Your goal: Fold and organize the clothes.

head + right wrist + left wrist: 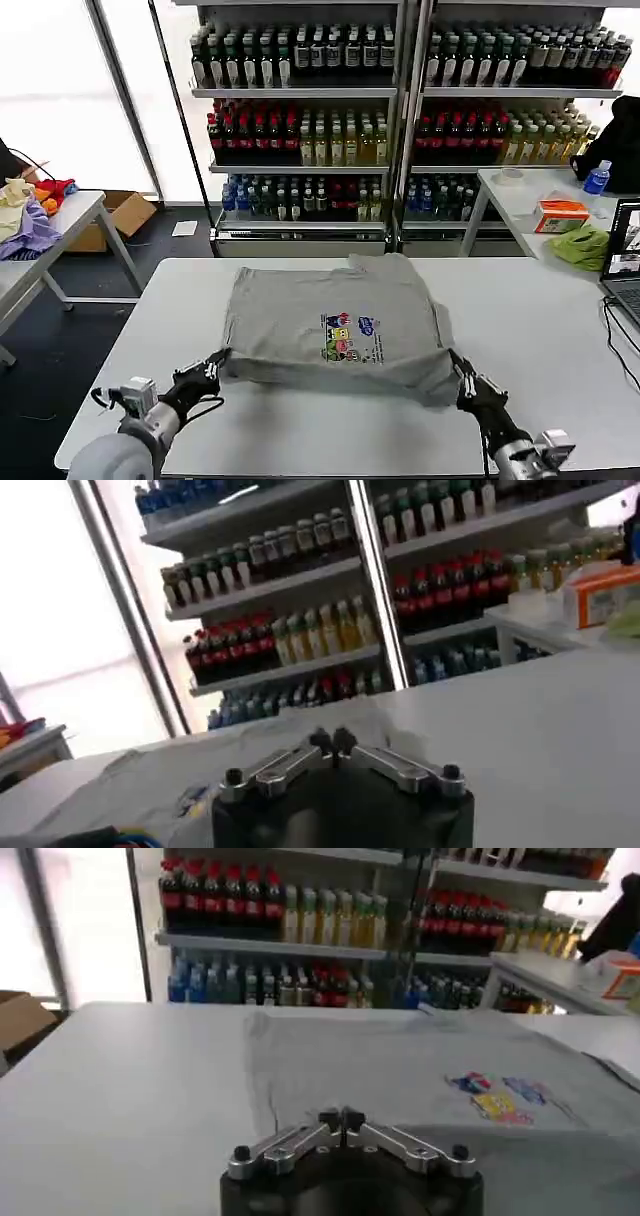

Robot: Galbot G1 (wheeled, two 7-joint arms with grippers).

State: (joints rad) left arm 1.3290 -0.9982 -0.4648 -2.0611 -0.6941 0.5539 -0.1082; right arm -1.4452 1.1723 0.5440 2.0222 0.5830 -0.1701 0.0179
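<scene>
Here the left gripper (212, 368) sits at the near-left corner of the shirt (335, 325), fingertips pressed together; in the left wrist view (341, 1118) the tips meet right at the cloth's near edge, so it looks pinched on the hem, though the fabric between the tips is hard to make out. The shirt lies spread on the white table (160, 330), roughly centred, already partly folded into a broad rectangle with its chest print (348, 337) facing up and sitting toward the near-right. Its long axis runs left to right across the table, parallel to the near edge.

The right gripper (463, 377) is at the near-right corner of the shirt, fingers also closed; in the right wrist view (333, 742) the tips touch each other, with the shirt (150, 780) lying off to one side. Whether cloth is caught between them, I cannot tell for sure.

Key relation: the shirt lies away from both grippers, straight ahead toward the shelves (400, 120), with 1 gripper on each near corner and about equally close. My guess is the next move is to open both grippers.

A lime-green cloth (583, 245) sits on the side table (520, 195) at far right, well apart.
</scene>
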